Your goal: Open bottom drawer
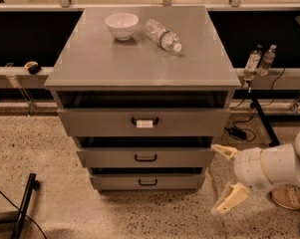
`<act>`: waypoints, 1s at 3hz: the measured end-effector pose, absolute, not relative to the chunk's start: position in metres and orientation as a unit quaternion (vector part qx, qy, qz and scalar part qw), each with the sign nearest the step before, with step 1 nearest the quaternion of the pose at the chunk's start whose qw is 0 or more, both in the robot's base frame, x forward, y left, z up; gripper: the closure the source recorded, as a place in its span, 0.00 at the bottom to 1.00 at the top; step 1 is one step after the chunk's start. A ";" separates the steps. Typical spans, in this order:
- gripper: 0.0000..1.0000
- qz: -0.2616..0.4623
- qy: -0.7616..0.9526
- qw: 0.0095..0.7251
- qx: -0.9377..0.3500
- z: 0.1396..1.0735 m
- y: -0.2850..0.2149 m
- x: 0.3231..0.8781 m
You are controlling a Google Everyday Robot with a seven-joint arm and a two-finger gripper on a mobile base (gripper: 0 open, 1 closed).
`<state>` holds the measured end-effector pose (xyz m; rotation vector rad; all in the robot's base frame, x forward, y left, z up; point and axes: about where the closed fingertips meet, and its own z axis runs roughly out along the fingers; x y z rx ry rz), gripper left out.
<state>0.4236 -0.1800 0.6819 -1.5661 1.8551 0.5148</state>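
Grey and narrowest of the three, the bottom drawer [114, 182] sits lowest in the cabinet, seemingly shut, though the shadow above it makes that hard to judge. Its small black loop handle [148, 182] faces outward, ready for a pull. The gripper [228, 176] hangs beside the cabinet's right-hand corner as seen, fingers [232, 198] spread wide and holding nothing, so the handle lies well apart from them

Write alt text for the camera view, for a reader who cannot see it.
The robot's end effector hangs open at the lower right of a grey three-drawer cabinet, beside the bottom drawer but touching no handle; that drawer looks shut. A white bowl and a plastic bottle lying on its side sit on the cabinet top.
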 end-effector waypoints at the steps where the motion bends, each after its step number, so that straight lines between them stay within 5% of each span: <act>1: 0.00 0.205 0.688 0.336 -0.609 0.654 -0.181 0.424; 3: 0.00 0.208 0.686 0.359 -0.598 0.619 -0.188 0.439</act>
